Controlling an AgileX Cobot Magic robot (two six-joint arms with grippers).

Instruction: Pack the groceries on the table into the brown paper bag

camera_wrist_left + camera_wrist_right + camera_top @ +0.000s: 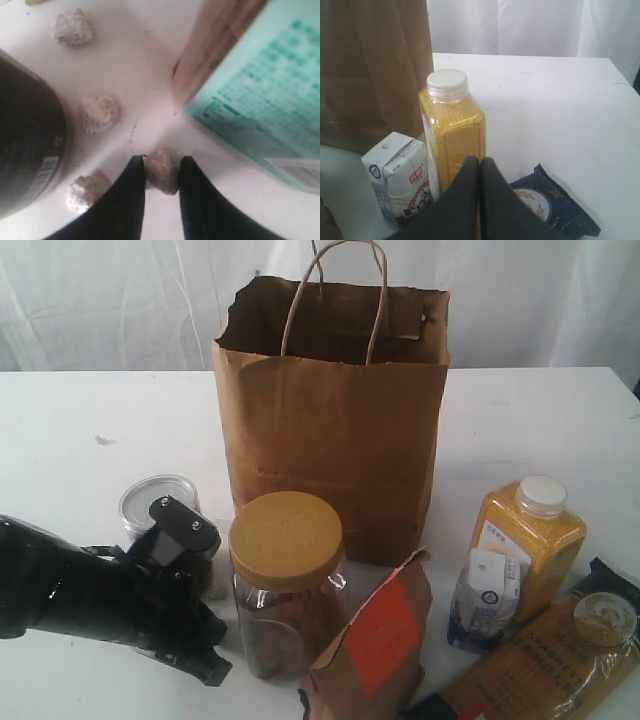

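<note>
Well, the left gripper (pixel 163 161) sits low on the large white tabletop (pixel 80 420), black fingertips closing around a small pale crumbly lump (pixel 162 176), tucked between the dark silver-lidded can (pixel 155 502) and the clear tan-lidded jar (pixel 287 580). More lumps (pixel 100 112) lie loose nearby. The right gripper (pixel 480 161) hangs empty, fingers pressed together, beside the yellow white-capped bottle (pixel 452 125), parked clear, I'd say. Behind, the tall brown kraft paper bag (pixel 330 440) stands upright, mouth open for loading from above.
</note>
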